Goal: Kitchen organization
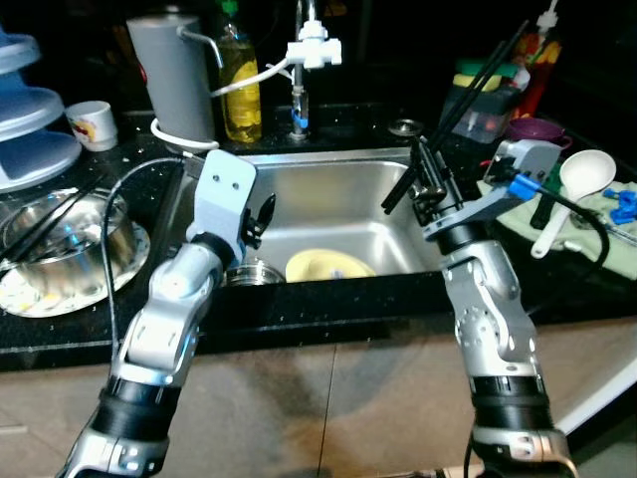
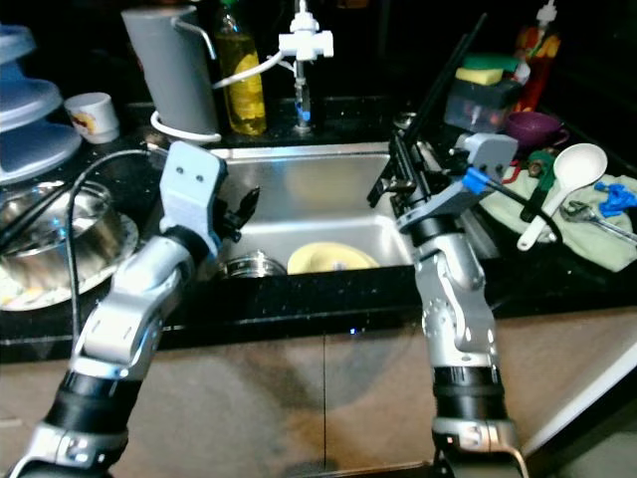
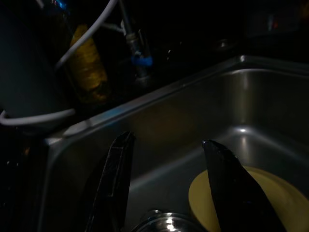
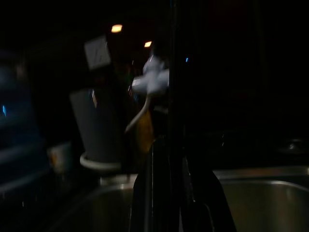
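My right gripper (image 1: 428,187) is raised over the sink's right rim and shut on a pair of long black chopsticks (image 1: 478,80) that slant up to the right; the right wrist view shows the chopsticks (image 4: 173,96) as a dark upright bar. My left gripper (image 1: 261,214) hangs open over the left part of the steel sink (image 1: 338,189). In the left wrist view its fingers (image 3: 116,183) are spread apart with nothing between them. On the sink floor lie a yellow plate (image 1: 328,266) and a small steel vessel (image 1: 254,272).
On the left counter stand a steel bowl (image 1: 70,234) holding dark sticks, a white cup (image 1: 93,124) and stacked blue plates (image 1: 30,119). Behind the sink are a grey jug (image 1: 174,80), a yellow bottle (image 1: 239,80) and the faucet (image 1: 314,50). A white ladle (image 1: 582,179) and a purple bowl (image 1: 537,129) sit right.
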`<state>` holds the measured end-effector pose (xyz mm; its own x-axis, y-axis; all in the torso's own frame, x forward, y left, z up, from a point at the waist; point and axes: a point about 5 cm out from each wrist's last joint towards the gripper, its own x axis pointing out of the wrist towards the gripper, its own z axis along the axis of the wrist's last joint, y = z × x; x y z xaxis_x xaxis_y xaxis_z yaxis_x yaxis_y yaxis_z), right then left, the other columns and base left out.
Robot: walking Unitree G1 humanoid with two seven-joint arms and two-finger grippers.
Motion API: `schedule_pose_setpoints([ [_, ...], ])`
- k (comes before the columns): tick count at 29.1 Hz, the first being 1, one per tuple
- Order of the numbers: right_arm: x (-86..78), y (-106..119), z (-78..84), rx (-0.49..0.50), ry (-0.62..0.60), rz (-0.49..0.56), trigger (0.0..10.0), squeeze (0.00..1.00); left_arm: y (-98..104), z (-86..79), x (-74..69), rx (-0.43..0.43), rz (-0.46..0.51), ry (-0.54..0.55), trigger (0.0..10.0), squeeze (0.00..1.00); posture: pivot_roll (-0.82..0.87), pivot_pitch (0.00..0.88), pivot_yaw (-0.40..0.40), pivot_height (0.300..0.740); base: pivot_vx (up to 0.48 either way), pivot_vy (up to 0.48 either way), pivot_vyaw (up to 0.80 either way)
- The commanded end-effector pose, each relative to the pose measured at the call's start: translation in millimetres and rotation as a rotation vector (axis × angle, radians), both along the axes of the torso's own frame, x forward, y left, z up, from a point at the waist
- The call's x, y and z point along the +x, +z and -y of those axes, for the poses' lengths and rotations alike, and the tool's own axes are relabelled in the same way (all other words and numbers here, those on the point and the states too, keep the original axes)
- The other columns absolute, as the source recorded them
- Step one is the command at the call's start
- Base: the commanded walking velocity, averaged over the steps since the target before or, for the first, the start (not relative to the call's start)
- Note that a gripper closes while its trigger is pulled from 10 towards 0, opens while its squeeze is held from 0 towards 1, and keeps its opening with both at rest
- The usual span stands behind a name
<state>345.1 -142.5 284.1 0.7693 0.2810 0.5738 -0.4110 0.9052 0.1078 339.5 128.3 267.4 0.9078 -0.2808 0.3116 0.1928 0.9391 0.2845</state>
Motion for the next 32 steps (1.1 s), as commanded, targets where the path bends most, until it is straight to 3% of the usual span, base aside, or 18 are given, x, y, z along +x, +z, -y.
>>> schedule_pose_setpoints([
  [1,2.7,3,-1.9,-0.051,0.006,0.02,10.0,0.0,-8,-1.5,0.0,0.044,-0.038,-0.005,10.0,0.0,-0.05,0.122,-0.017,0.74,0.0,0.0,0.0],
  [5,15.8,3,-5.8,-0.197,0.028,0.014,10.0,0.0,-12,3.1,-0.4,0.116,-0.057,-0.062,10.0,0.0,-0.05,0.133,-0.019,0.74,0.0,0.0,0.0],
  [6,28.2,-3,-9.8,-0.355,0.041,-0.04,10.0,0.0,-13,5.4,-1.0,0.154,-0.071,-0.1,10.0,0.0,-0.04,0.147,-0.02,0.74,0.0,0.0,0.0],
  [7,28.2,-3,-9.8,-0.355,0.041,-0.04,10.0,0.0,-13,5.4,-1.0,0.154,-0.071,-0.1,10.0,0.0,-0.04,0.147,-0.02,0.74,0.0,0.0,0.0],
  [11,47.8,-17,-23.7,-0.694,0.114,-0.111,10.0,0.0,-13,0.7,-2.9,0.222,-0.099,-0.122,10.0,0.0,-0.03,0.172,-0.014,0.74,0.0,0.0,0.0],
  [15,54.7,-28,-34.0,-0.868,0.157,-0.142,10.0,0.0,-16,-3.6,-6.6,0.276,-0.136,-0.172,10.0,0.0,-0.01,0.201,-0.016,0.74,0.0,0.0,0.0],
  [22,60.7,-40,-38.9,-1.022,0.159,-0.2,10.0,0.0,-16,-8.1,-11.9,0.297,-0.193,-0.235,10.0,0.0,0.03,0.237,-0.02,0.74,0.0,0.0,0.0],
  [32,69.4,-34,-30.6,-1.208,0.087,-0.255,10.0,0.0,-12,-18.3,-12.4,0.335,-0.219,-0.239,10.0,0.0,0.05,0.247,-0.017,0.74,0.0,0.0,0.0],
])
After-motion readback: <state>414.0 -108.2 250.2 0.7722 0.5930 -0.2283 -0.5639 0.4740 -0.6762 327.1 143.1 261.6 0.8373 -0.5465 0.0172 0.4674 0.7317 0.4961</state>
